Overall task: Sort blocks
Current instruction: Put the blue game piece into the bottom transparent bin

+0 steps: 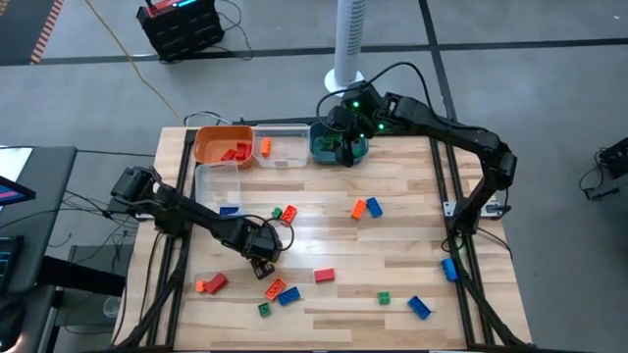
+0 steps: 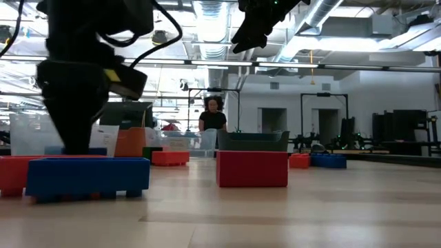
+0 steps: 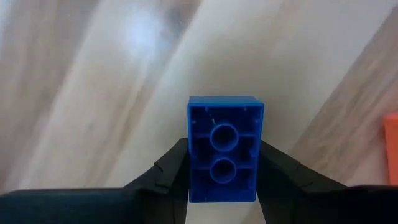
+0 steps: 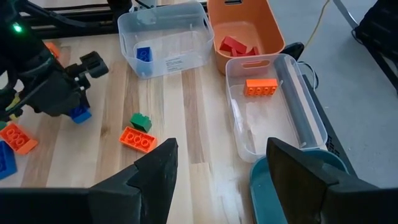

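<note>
Blue block (image 3: 225, 149) is clamped in the left gripper (image 3: 224, 180), hollow underside with two round tubes facing the wrist camera, held just above the table (image 1: 412, 196) around 7 o'clock from its centre. Hard glossy plastic, rectangular, sharp edges.

Sorting is partly done:
- orange bin (image 1: 218, 147) at 11 o'clock holds a few red blocks (image 1: 234, 152)
- clear bin next to it (image 1: 282, 147) holds one orange block (image 1: 266, 146)
- second clear bin (image 4: 168, 37) holds one blue block (image 4: 143, 53)
- teal bin (image 1: 334, 145) at 12 o'clock: contents hidden by the right arm

Left to do: roughly a dozen loose blocks (image 1: 365, 207) in red, orange, blue and green scattered over the near half, mostly from 3 to 8 o'clock.

Right gripper (image 4: 221, 168) hovers over the teal bin, fingers spread, holding nothing.

Table is pale butcher-block wood with a slight sheen. Bins are thin-walled plastic with rounded corners.
</note>
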